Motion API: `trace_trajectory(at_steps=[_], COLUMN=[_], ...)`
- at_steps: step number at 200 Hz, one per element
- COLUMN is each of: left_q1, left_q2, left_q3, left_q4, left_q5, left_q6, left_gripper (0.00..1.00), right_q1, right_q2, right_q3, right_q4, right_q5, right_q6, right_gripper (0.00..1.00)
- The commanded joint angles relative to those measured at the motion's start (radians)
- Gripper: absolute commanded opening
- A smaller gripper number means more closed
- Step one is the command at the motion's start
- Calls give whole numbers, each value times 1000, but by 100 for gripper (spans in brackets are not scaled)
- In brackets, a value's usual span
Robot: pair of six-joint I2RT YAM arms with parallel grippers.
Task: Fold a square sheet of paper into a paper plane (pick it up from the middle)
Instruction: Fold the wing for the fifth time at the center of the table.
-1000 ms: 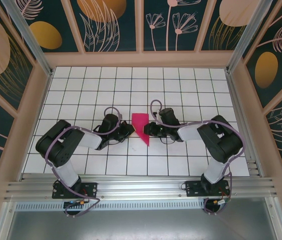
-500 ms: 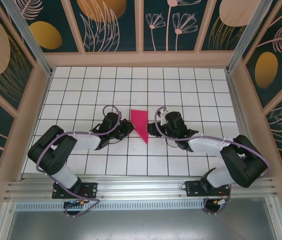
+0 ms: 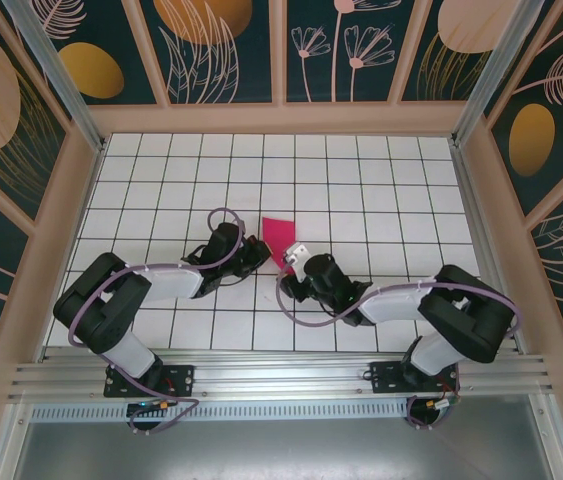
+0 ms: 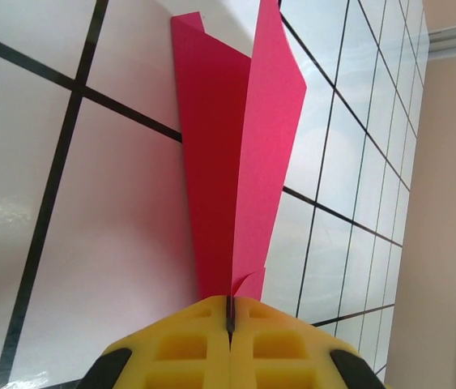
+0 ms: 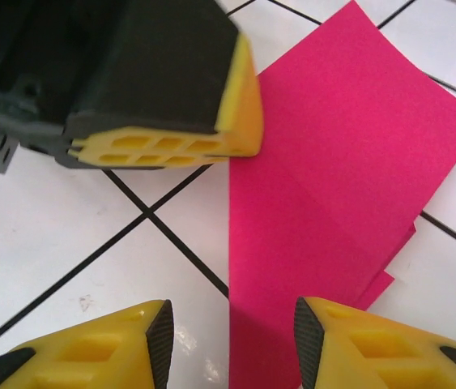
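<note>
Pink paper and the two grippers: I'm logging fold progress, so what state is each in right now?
pink paper: folded into creased layers, one flap standing up, pinched at one edge.
left gripper: shut on the pink paper.
right gripper: open, jaws apart over the pink paper's edge, gripping nothing.

- Swung black-and-yellow right gripper (image 5: 232,320) from right flank of folded magenta-pink paper plane (image 3: 276,232) round to near tip, now covering it in top view.
- Right arm: gripper turned and slightly raised.
- Plane: tilted slightly, far edge farther out.
</note>
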Motion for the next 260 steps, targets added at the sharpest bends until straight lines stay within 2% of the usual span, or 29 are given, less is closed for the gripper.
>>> trace_trajectory(at_steps=[1,43,68,99,144,181,208,260], left_q1=[-7,-7,-7,-7,-7,-4,12,21], left_q2=[-4,-5,-1,1,-6,-15,-31,-55], left_q3=[29,31,32,33,35,40,31,14], left_q4=[-30,-34,-35,-35,-47,-65,-75,-87], left_q5=[-12,-8,-5,-5,-12,-31,-37,-25], left_q6=[-8,-15,-18,-23,-21,-9,-1,20], left_gripper=[0,0,0,1,5,19,34,45], right_q1=[29,44,42,41,39,29,14,-6], right_q2=[63,171,203,248,265,238,210,174], right_q3=[18,51,61,84,74,36,-1,-40], right_q4=[106,221,278,300,320,340,364,406], right_q5=[116,223,232,248,249,184,98,-11], right_q6=[-103,-140,-146,-159,-171,-160,-157,-146], right_gripper=[46,43,43,37,20,5,4,3])
